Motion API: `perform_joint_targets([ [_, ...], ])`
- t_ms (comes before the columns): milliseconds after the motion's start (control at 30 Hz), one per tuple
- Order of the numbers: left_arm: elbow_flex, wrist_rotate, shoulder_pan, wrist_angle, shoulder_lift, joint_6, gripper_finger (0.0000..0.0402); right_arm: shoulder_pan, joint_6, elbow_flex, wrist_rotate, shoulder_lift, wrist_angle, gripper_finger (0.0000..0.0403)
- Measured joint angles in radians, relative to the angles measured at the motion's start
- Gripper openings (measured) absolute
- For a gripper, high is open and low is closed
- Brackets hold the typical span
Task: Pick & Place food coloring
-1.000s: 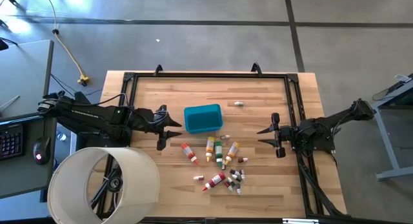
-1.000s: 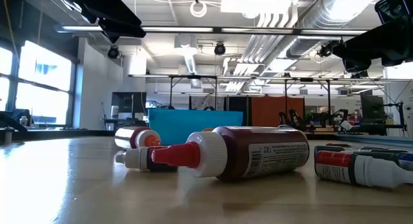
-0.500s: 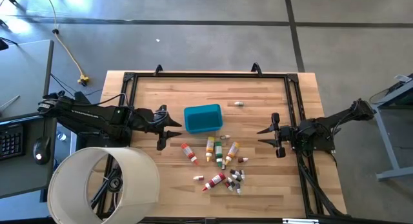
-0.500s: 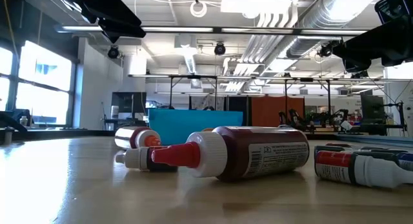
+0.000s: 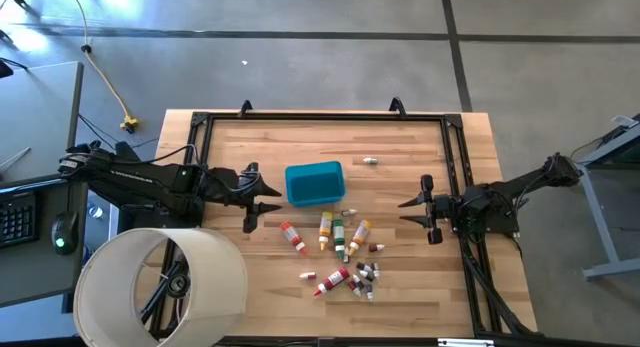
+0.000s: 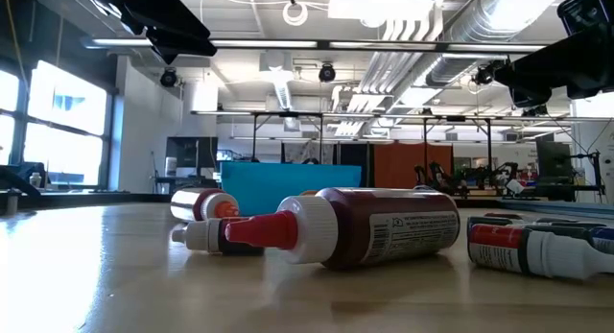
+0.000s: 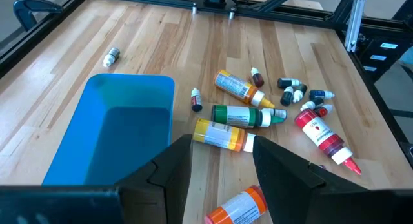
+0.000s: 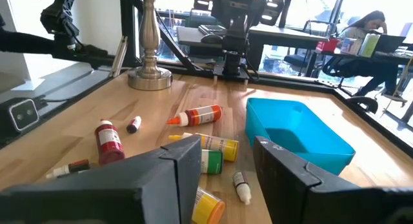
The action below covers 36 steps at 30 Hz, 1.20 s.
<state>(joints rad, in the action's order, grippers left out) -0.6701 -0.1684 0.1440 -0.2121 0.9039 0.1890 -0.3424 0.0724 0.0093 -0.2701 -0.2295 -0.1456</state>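
Between both jaws, nothing

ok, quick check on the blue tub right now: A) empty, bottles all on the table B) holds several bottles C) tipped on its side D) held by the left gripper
A: the left wrist view shows the blue tub upright with a bare floor, while the food coloring bottles lie scattered on the table beside it, and neither gripper touches it.
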Motion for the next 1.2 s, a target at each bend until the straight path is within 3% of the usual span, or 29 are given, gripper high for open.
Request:
perform_joint_targets([
  [633,0.0,0.0,0.0,0.0,0.0,0.0,0.0161,0.0,0.068,0.0,-0.01,0.0,0.0,0.0135],
  [867,0.0,0.0,0.0,0.0,0.0,0.0,0.0161,0.0,0.191,0.0,0.018,0.0,-0.054,0.0135],
  [1100,0.0,0.0,0.0,0.0,0.0,0.0,0.0161,0.0,0.204,0.0,0.026,0.0,-0.049,0.0135],
  [1200,0.0,0.0,0.0,0.0,0.0,0.0,0.0161,0.0,0.285,0.0,-0.021,0.0,-0.083,0.0135],
])
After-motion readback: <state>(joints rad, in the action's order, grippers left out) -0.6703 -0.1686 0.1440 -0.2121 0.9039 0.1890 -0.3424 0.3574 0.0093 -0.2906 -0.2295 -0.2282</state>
